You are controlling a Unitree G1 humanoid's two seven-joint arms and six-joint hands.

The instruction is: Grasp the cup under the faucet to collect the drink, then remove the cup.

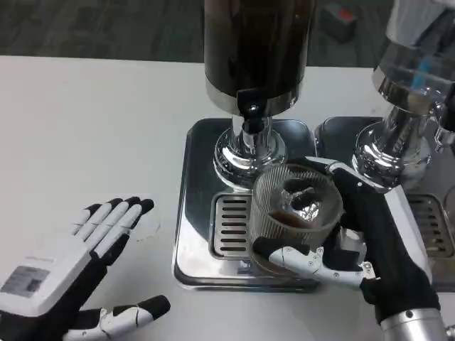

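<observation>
So right hand (pixel 355 245) grips the cup (pixel 296 213), some drink inside; removal's left. Left hand (pixel 67 284) is spread, idle.

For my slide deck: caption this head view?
Right robot hand grips ribbed cup under dispenser faucet; left robot hand rests open.

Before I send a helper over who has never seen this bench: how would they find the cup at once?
Start at the dark drink dispenser at the top middle, on its shiny steel drip tray. Just below its black faucet, over the slotted grate, sits the cup, held by the right hand. It is the only clear, ribbed item, with brown liquid inside.
</observation>
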